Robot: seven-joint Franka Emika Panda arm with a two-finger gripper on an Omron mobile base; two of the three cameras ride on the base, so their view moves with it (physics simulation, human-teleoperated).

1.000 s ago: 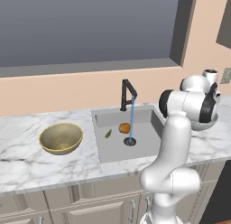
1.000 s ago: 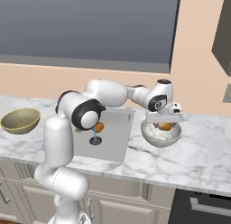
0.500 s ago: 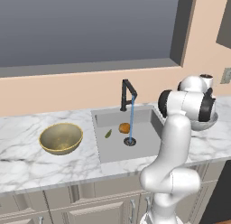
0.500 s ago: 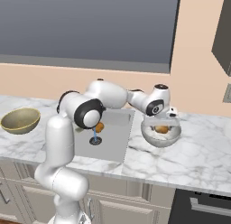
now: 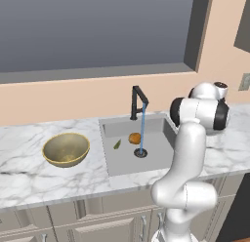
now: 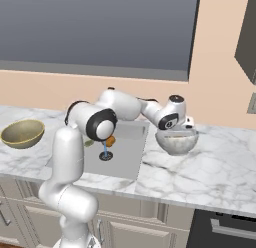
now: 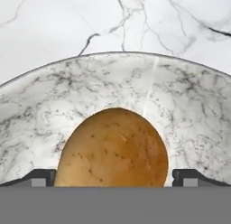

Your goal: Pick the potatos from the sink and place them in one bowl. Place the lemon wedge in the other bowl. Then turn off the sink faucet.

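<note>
One potato point(image 7: 115, 148) lies in the pale grey bowl point(image 7: 189, 96), and my gripper point(image 7: 117, 178) hangs open right over it, a fingertip point(image 7: 43, 177) on each side. From the right base view the gripper point(image 6: 181, 130) sits low over that bowl point(image 6: 176, 142) on the counter right of the sink point(image 6: 127, 159). A second potato point(image 5: 135, 137) and the olive-green lemon wedge point(image 5: 117, 144) lie in the sink point(image 5: 122, 165). The dull gold bowl point(image 5: 66, 149) stands to its left. Water runs in a blue stream point(image 5: 142, 131) from the black faucet point(image 5: 138, 100).
White marble counter point(image 5: 29, 177) runs both sides of the sink, with cabinet fronts point(image 5: 97, 221) below. A dark window point(image 5: 97, 31) and a peach wall stand behind. My arm point(image 6: 125, 104) stretches across the sink.
The hand has sunk a little lower over the pale grey bowl, jaws still wide. The potato stays in the bowl; the bowl has shifted back and slightly left.
</note>
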